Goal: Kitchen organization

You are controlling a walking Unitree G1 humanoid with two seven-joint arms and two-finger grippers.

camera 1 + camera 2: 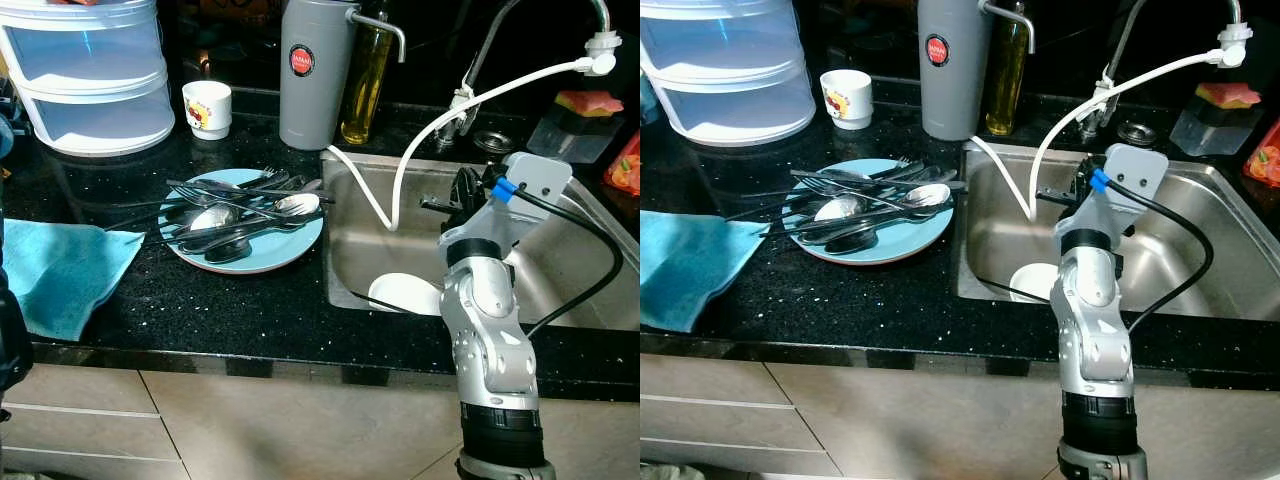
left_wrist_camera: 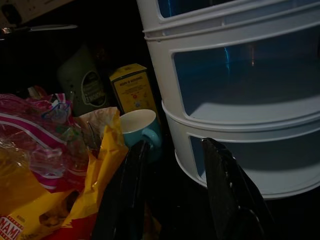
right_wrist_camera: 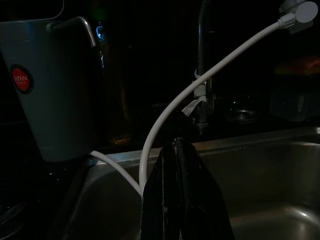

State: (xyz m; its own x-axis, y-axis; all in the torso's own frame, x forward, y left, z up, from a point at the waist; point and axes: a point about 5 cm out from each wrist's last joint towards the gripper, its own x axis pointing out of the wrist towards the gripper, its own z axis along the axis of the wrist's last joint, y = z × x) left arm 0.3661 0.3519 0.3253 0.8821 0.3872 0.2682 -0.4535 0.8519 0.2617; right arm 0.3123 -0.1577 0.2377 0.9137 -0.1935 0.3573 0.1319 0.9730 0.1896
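The right gripper [image 3: 176,165] hangs over the sink [image 1: 560,300], its jaws pressed together and holding nothing, while the step in hand looks like the left gripper's reach beside the drawers. The likely target is the teal mug beside the plastic drawers, ahead of the left gripper; the next move would call for moving the left gripper on forward, with the right one kept still. The left gripper [image 2: 172,190], jaws parted and empty, faces the plastic drawers [image 2: 240,90], well apart from the blue plate [image 1: 285,250] piled with cutlery [image 1: 235,212] on the counter [image 1: 230,310].
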